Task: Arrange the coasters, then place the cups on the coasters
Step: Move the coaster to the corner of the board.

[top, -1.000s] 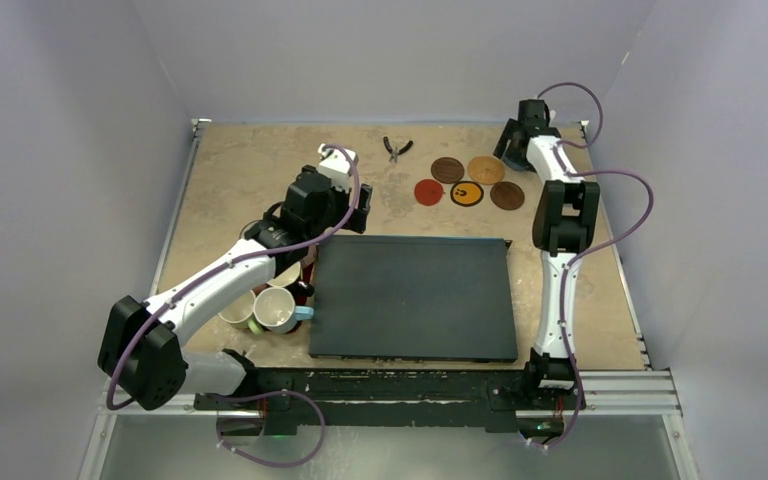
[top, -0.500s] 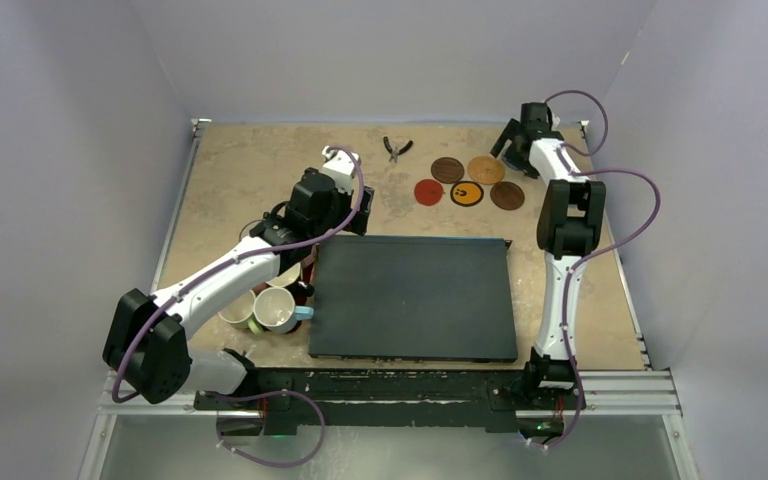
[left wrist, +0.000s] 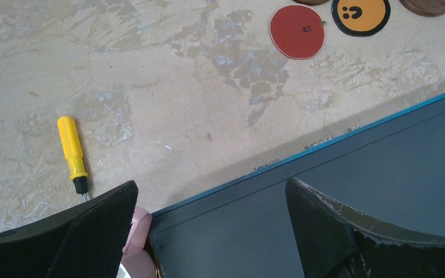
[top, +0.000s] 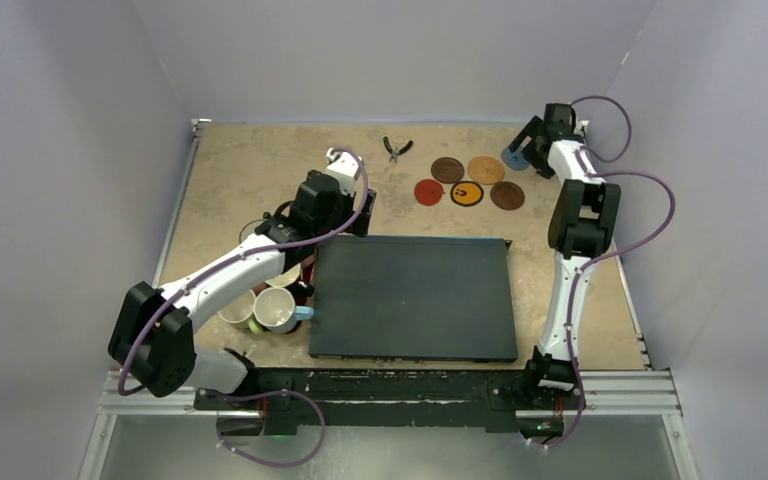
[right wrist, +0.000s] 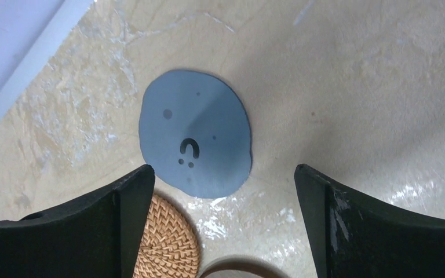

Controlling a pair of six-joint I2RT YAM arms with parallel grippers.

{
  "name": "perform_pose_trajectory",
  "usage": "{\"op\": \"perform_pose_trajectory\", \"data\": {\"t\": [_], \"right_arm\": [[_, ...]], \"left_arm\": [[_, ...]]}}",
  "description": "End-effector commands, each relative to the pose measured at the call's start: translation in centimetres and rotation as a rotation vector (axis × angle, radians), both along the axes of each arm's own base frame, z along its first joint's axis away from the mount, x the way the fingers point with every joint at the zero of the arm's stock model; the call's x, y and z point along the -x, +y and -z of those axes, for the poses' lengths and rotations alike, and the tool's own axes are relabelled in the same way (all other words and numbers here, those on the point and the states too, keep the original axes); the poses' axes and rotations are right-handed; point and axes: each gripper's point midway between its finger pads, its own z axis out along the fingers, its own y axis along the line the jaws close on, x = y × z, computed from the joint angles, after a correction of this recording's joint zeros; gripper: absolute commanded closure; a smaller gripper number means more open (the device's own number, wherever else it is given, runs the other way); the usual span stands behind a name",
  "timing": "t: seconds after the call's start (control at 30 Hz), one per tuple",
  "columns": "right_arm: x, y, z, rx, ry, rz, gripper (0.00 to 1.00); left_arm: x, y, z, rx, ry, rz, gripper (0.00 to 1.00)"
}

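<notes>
Near the tabletop's (top: 260, 170) far right corner, we've got the right claw (right wrist: 220, 174) spread wide and empty over the grey-blue coaster (right wrist: 196, 133). Coaster sits just ahead, between the fingers, probably untouched. Left claw (left wrist: 211, 191) is also spread, well apart.

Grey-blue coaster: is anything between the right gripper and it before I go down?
Nothing visible stands in the way. The grey-blue coaster lies flat on the bare table, in line with the right gripper, whose jaws are open. Only the woven coaster sits close by its near edge, partly hidden behind one jaw.
</notes>
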Motion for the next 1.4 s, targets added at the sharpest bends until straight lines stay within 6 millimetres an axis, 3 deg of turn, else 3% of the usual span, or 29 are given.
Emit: {"op": "perform_pose_trajectory", "data": {"t": [0.0, 0.27, 0.8, 1.07, 1.37], "right_arm": [[-0.9, 1.6, 2.1, -0.089, -0.001, -0.045, 0.09], [-1.9, 3.3, 2.4, -0.147, -0.049, -0.136, 0.21], [-3.3, 7.8, 3.3, -0.197, -0.083, -0.336, 0.22], [-3.3, 10.1, 3.0, -0.194, -0.094, -0.432, 0.22], [-2.6, 11.5, 3.5, -0.146, -0.057, -0.493, 0.22]], "left_arm": [[-0.9, -0.3, -1.1, 0.026, -0.033, -0.007, 0.06], [-0.8, -0.5, -1.0, 0.028, -0.027, -0.001, 0.06], [-0.8, -0.7, -0.7, 0.03, -0.017, 0.006, 0.06], [-0.8, -0.7, -0.6, 0.028, -0.013, 0.007, 0.07], [-0.8, -0.8, -0.7, 0.03, -0.013, 0.01, 0.06]]}}
